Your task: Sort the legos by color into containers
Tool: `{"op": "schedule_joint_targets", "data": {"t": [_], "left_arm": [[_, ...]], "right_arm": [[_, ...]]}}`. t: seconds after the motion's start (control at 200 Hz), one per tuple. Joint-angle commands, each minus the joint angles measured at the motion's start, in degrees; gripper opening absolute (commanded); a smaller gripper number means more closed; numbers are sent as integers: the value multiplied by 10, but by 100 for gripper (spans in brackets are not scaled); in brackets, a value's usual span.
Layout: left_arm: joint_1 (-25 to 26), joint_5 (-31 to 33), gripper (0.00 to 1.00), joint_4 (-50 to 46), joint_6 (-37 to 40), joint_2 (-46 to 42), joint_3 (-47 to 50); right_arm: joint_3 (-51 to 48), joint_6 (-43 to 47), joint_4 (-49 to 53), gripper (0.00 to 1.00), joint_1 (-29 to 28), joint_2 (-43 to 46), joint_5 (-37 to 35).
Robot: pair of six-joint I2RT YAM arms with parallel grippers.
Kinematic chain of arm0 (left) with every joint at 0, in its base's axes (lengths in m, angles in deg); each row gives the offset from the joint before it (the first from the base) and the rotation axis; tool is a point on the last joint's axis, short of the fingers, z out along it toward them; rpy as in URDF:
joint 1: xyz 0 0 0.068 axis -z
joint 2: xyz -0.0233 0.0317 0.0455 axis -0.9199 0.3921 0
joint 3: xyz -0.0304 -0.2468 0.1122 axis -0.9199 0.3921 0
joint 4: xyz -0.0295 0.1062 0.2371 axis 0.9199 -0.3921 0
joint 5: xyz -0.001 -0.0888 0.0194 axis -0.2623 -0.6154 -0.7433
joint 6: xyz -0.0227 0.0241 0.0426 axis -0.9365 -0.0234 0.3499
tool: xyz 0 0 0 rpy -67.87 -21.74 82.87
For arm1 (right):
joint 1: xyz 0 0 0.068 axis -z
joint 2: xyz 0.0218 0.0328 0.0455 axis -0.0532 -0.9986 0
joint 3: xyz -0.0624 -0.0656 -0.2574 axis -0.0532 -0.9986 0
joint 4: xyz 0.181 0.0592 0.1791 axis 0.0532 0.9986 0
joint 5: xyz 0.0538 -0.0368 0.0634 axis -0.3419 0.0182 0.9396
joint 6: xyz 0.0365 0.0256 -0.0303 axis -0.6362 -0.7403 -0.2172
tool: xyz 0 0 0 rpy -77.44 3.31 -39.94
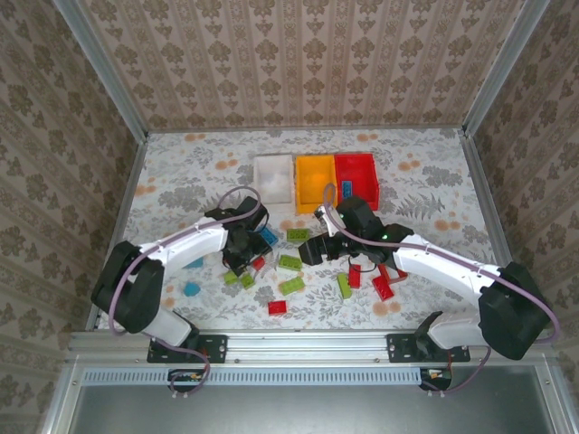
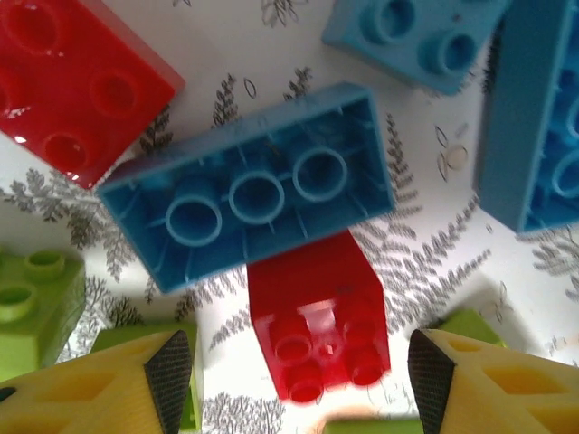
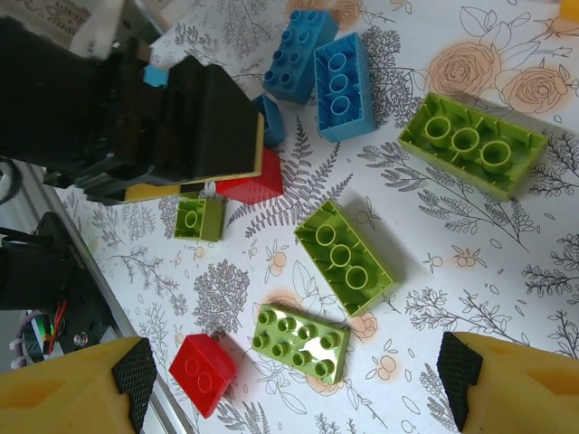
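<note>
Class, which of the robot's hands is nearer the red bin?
Right. The right hand is just in front of the red bin, slightly left; the left hand is much farther left.

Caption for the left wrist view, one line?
Open left hand straddling a small red brick, an upturned blue brick just past it.

A robot test cell in a lab, not a home.
Aluminium posts (image 1: pixel 107 72) frame a small booth whose walls (image 1: pixel 298 63) are papered in a damask print. A floral sheet covers the table (image 1: pixel 181 167), and two arms (image 1: pixel 181 246) are bolted to a metal rail (image 1: pixel 308 344) at its near edge, above toy bricks (image 1: pixel 290 263) and bins (image 1: pixel 274 158).
</note>
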Motion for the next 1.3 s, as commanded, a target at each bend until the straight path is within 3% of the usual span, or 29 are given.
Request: {"op": "schedule_joint_targets", "data": {"t": [0.0, 0.13, 0.29, 0.435, 0.67, 0.87, 1.11, 1.295], "left_arm": [[-1, -12, 65, 10, -18, 28, -10], [-2, -8, 53, 27, -18, 37, -6], [3, 0, 29, 11, -4, 18, -21], [14, 22, 19, -39, 24, -13, -72], [-8, 61, 17, -64, 131, 40, -209], [-52, 69, 17, -62, 216, 168, -350], [-84, 56, 22, -95, 260, 314, -513], [-83, 47, 33, -111, 258, 355, -541]], "right_arm": [[-5, 12, 1, 85, -2, 13, 16], [-6, 11, 1, 84, -2, 12, 13], [-10, 4, -10, 83, -2, 20, 3], [-26, -26, -58, 82, 7, 50, -31], [-87, -95, -200, 84, 40, 97, -134], [-74, -123, -197, 83, 64, 89, -153], [-74, -128, -170, 83, 75, 96, -156], [-68, -120, -144, 84, 81, 98, -172]]}}
